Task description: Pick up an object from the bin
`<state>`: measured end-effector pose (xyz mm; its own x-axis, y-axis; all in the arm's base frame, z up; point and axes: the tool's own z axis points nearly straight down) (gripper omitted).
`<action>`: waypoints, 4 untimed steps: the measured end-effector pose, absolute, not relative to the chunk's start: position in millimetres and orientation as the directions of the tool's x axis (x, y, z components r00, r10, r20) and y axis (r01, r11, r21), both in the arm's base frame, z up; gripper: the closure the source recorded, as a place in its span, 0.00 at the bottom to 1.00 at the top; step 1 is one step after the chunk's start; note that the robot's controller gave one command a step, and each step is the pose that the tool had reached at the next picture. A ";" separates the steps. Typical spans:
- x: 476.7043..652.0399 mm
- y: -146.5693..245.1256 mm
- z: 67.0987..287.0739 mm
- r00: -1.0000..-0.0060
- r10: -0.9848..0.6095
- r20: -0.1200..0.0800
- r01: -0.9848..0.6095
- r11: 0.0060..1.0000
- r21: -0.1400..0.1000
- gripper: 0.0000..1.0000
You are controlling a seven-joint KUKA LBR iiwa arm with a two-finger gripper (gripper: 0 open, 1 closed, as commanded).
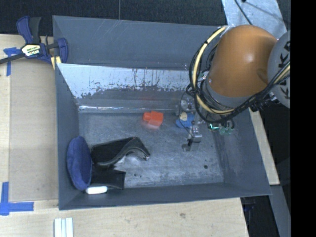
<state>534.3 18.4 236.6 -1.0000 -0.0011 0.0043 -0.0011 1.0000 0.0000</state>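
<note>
My gripper (191,141) hangs low over the bin floor right of centre, close to the back wall. An orange block (153,119) lies on the floor to its left, apart from it. A small blue piece (183,123) shows right beside the gripper's upper part; I cannot tell whether it is a loose thing or part of the gripper. Nothing is visibly held.
A black curved tool (118,153) lies at the front left, with a blue rounded pad (78,163) against the left wall and a small white cylinder (97,190) in the front left corner. Bare floor stretches from the gripper to the front right corner.
</note>
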 end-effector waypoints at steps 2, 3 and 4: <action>609.4 -76.9 89.9 -1.000 0.004 0.004 0.004 1.000 0.000 0.00; 612.4 -76.6 96.3 -1.000 0.003 -0.007 0.003 1.000 -0.001 1.00; 581.7 -57.9 255.4 -1.000 0.013 -0.013 0.013 1.000 -0.001 1.00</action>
